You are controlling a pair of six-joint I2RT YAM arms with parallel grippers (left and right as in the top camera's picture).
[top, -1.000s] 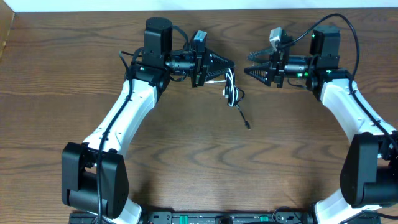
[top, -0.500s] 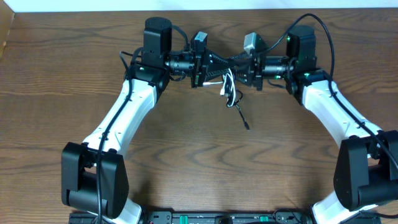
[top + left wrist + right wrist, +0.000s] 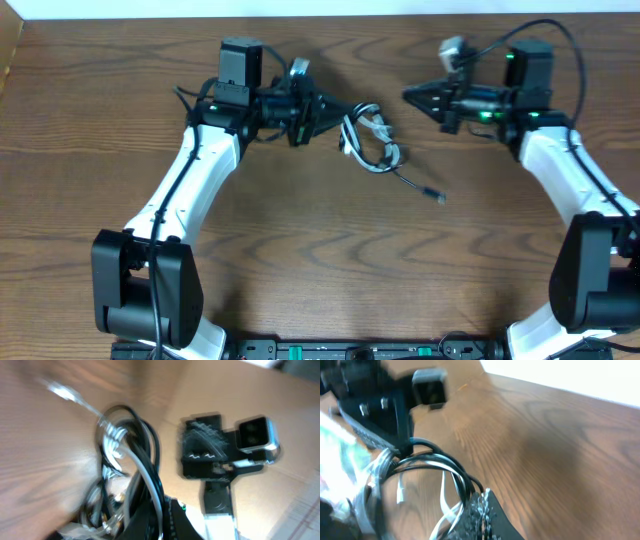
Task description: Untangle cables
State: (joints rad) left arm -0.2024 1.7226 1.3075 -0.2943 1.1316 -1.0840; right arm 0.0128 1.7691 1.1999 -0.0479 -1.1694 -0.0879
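Black and white cables (image 3: 378,127) sit tangled in left hand (image 3: 335,110).

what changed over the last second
The right gripper swung in to the cables, drew back right, and shut; it holds nothing. The bundle spread rightward, its black plug end lying farther right. The left gripper shifted slightly left, still shut on the cables.

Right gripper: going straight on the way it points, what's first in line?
Probably the cable bundle at the left gripper, straight ahead of the right gripper; depth is unclear, it might pass over.
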